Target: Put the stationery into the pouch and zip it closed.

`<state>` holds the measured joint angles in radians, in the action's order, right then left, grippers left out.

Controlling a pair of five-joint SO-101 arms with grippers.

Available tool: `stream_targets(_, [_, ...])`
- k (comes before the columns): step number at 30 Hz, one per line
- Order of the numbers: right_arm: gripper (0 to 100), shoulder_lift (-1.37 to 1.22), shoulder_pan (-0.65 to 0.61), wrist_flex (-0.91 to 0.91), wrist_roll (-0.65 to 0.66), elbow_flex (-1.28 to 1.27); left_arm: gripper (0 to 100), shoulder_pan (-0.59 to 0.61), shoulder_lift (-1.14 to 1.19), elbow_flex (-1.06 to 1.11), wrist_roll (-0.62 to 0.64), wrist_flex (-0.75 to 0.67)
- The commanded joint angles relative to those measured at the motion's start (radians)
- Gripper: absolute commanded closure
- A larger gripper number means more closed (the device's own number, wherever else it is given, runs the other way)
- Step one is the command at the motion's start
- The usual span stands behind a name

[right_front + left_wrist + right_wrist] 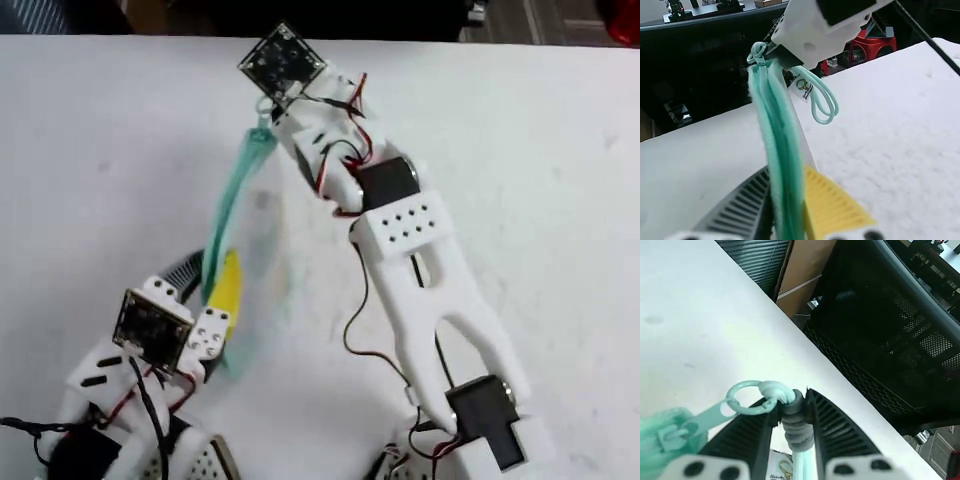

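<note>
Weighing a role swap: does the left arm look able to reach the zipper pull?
Probably not: the left gripper is shut on the pouch, and the zipper pull sits at its far end, by the right gripper.

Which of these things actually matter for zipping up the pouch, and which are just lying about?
Job in hand:
pouch, held at its ends by the left gripper and the right gripper; zip pull ring.

Lying about:
black mesh chair; cardboard box; red item beyond the table.
</note>
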<state>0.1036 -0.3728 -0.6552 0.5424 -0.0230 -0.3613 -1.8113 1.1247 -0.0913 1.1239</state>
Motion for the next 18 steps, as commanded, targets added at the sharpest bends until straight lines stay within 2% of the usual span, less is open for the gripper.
stream_targets(1, [95.6,-0.01,0.102,-0.087,0.003,0.078,98,-0.004,-0.013,-0.06,-0.011,0.023])
stream_targets(5, [71.6,0.025,0.096,-0.24,0.002,0.109,98,-0.001,-0.013,-0.057,-0.011,0.018])
stream_targets(7, [62.8,0.056,0.116,-0.282,0.005,0.109,98,0.001,-0.013,-0.055,-0.011,0.018])
stream_targets(9, [62.5,0.087,0.156,-0.305,0.009,0.109,98,0.001,-0.013,-0.055,-0.011,0.018])
stream_targets(13, [69.1,0.134,0.243,-0.311,0.003,0.11,98,-0.002,-0.013,-0.055,-0.011,0.018])
stream_targets(18, [74.8,0.232,0.269,-0.41,-0.04,0.11,98,-0.002,-0.013,-0.055,-0.011,0.021])
